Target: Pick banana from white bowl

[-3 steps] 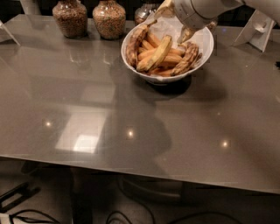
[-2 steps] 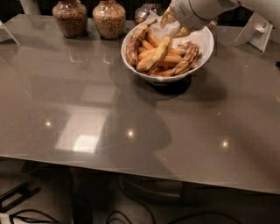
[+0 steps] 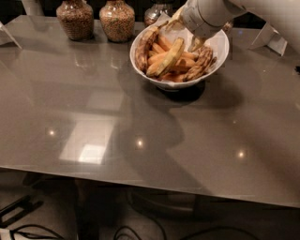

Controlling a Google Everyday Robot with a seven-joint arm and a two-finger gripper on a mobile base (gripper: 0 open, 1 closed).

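The white bowl (image 3: 216, 60) stands at the back middle of the grey table, filled with several bananas. The banana (image 3: 166, 58), long and pale yellow, lies diagonally on top of the pile, left of centre. Shorter orange-yellow bananas (image 3: 165, 45) and brown-speckled ones (image 3: 198, 64) lie around it. My gripper (image 3: 185, 33) reaches in from the upper right and hangs over the back of the bowl, just above and right of the banana's upper end. Its fingers (image 3: 195, 44) stand apart and hold nothing.
Two glass jars of grain (image 3: 75, 18) (image 3: 117, 19) stand at the back left, with a third jar (image 3: 157, 10) behind the bowl. White card stands sit at the far right (image 3: 271, 38) and far left (image 3: 8, 34). Cables lie on the floor below the table (image 3: 140, 154).
My gripper has come down a little toward the bananas at the back of the bowl. The bowl and bananas have not moved.
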